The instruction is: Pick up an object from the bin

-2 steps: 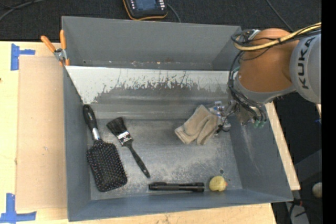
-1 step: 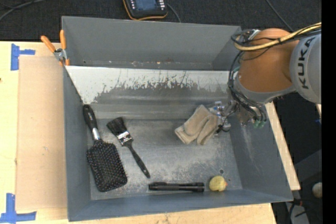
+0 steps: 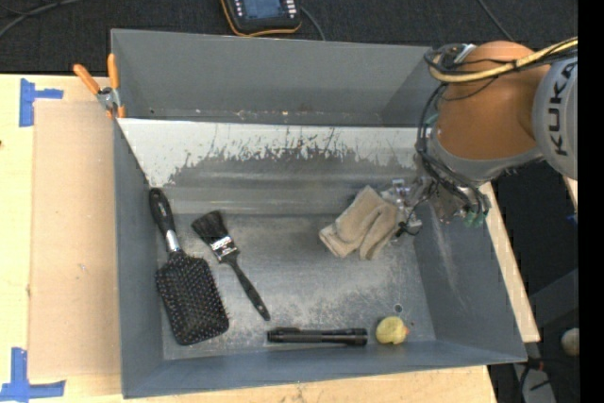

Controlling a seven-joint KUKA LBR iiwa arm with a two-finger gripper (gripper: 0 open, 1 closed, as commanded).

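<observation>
Five things lie in the bin. Nearest my gripper is a crumpled beige cloth, right of middle, its right edge at the gripper. I cannot tell how far the gripper is open, or whether it has hold of anything. The cloth looks light, soft and limp. I judge a pinch on a raised fold best, and it will droop. The hairbrush, paintbrush, pen and yellow ball lie well apart.

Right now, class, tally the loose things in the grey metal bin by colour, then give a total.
Black: 3 (bristly paddle hairbrush, flat paintbrush with metal band, slim marker pen)
Beige: 1 (crumpled cloth)
Yellow: 1 (small round lump)
Total: 5
</observation>
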